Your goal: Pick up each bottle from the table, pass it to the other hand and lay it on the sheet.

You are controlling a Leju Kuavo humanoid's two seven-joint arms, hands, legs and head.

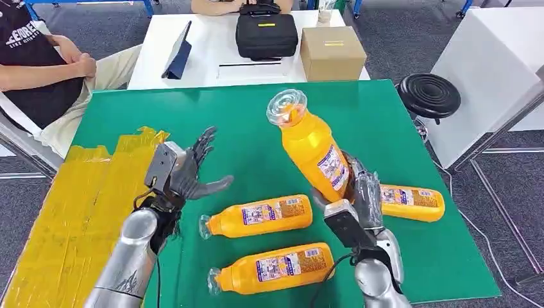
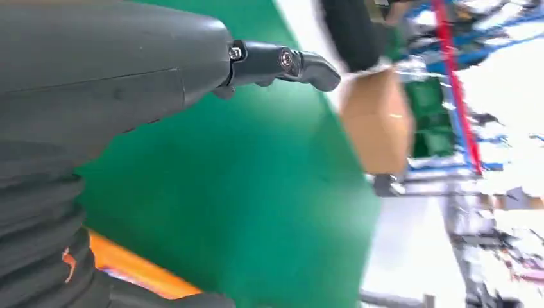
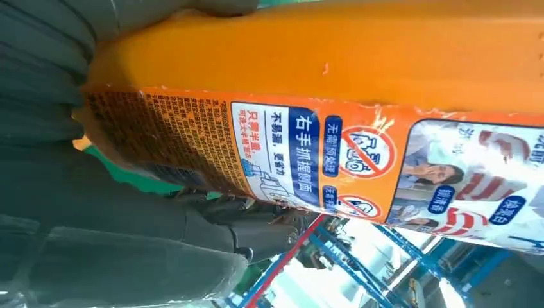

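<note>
- The right hand (image 1: 359, 192) grips a held bottle (image 1: 311, 144) by its lower body, lifting it clear of the green table (image 1: 385, 122) above the near right part, clear cap up and tilted toward the left far side.
- In the right wrist view its orange body and printed label (image 3: 333, 154) lie against the hand's grey palm.
- The left hand (image 1: 189, 170) hovers over the table's left part, fingers spread and holding nothing, well apart from the held bottle.
- Three bottles lie on their sides: middle bottle (image 1: 260, 216), near bottle (image 1: 272, 268) by the near edge, right bottle (image 1: 410, 201) behind the right hand.
- The yellow sheet (image 1: 70, 205) covers the table's left edge.
</note>
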